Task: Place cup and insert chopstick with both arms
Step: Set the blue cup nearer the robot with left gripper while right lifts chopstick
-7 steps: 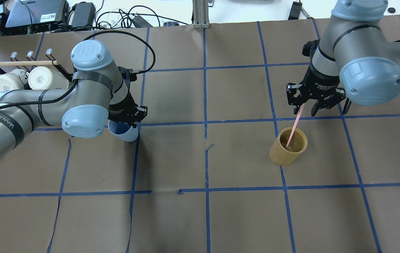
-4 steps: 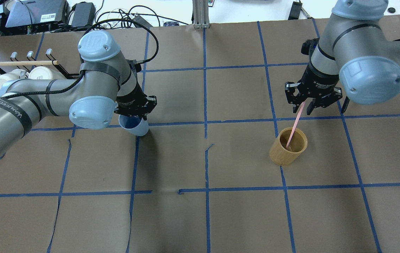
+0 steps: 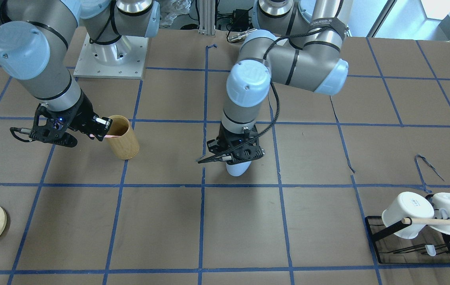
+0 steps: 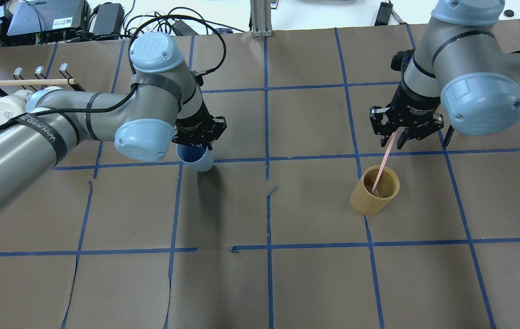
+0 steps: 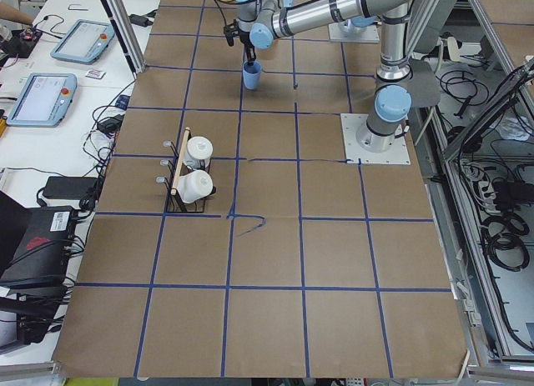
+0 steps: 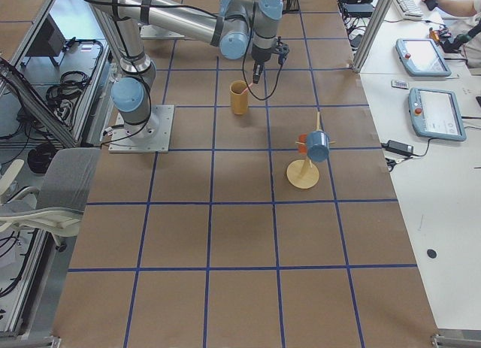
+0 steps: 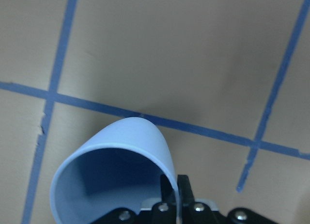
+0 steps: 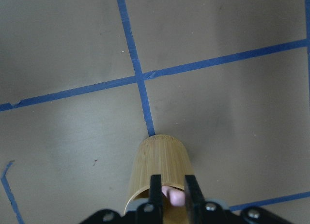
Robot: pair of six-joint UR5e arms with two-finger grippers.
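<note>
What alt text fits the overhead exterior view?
The left gripper holds a light blue cup by its rim left of the table centre; the right gripper is closing on a pink chopstick whose lower end sits inside a bamboo holder. A rack with a white mug sits far left.

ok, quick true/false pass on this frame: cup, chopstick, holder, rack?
1. The left jaws hold a blue cup. True.
2. The holder is tipped over. False: it stands upright.
3. The chopstick lies loose beside the holder. False: the right jaws are closing on its top and its lower end is inside the holder.
4. Two white cups are on the rack. True.
</note>
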